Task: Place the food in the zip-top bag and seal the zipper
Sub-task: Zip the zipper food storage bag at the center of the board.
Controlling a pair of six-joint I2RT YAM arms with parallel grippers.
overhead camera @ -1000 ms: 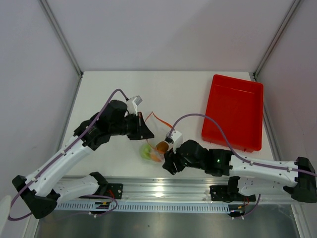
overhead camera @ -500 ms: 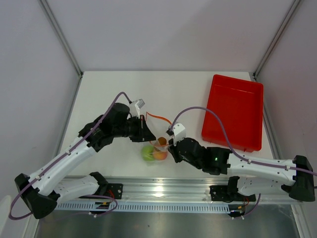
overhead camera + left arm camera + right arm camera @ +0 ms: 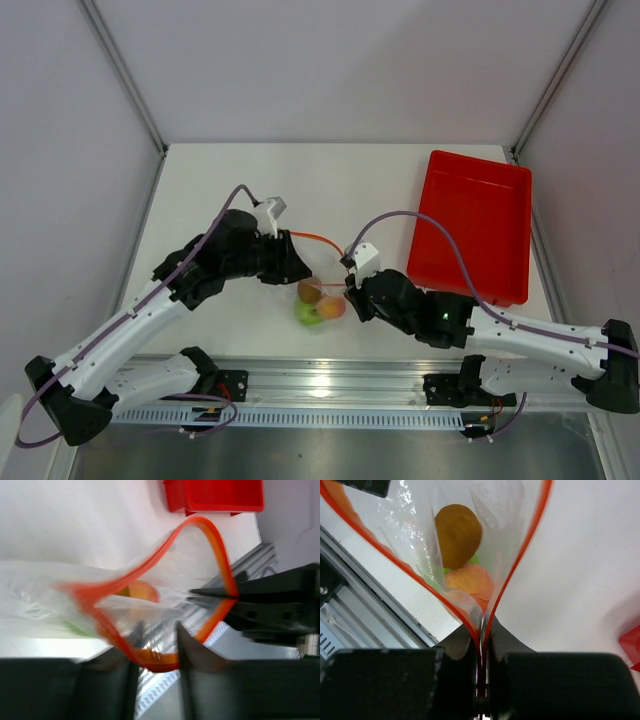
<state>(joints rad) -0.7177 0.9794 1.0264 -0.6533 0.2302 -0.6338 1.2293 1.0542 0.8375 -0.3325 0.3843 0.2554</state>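
The clear zip-top bag [image 3: 322, 285] lies between my two grippers, its mouth gaping. Inside it sit the food pieces: a green apple [image 3: 306, 314], an orange-pink peach [image 3: 333, 307] and a brown lump [image 3: 309, 291]. In the right wrist view the brown lump [image 3: 458, 535] sits above the peach [image 3: 468, 580]. My right gripper [image 3: 481, 630] is shut on one end of the orange-red zipper [image 3: 520, 562]. My left gripper [image 3: 156, 642] stands open, with the zipper [image 3: 155, 660] crossing the gap between its fingers. From above, the left gripper [image 3: 300, 268] is left of the bag and the right gripper [image 3: 350, 292] right of it.
A red tray [image 3: 470, 225] stands at the right side of the table, beside the right arm's cable. The aluminium rail [image 3: 330, 385] runs along the near edge, just below the bag. Grey walls close in the table.
My right gripper has shut on the zipper's end. My left gripper has come open from its hold on the strip. The bag and food shifted slightly right and away from the rail.
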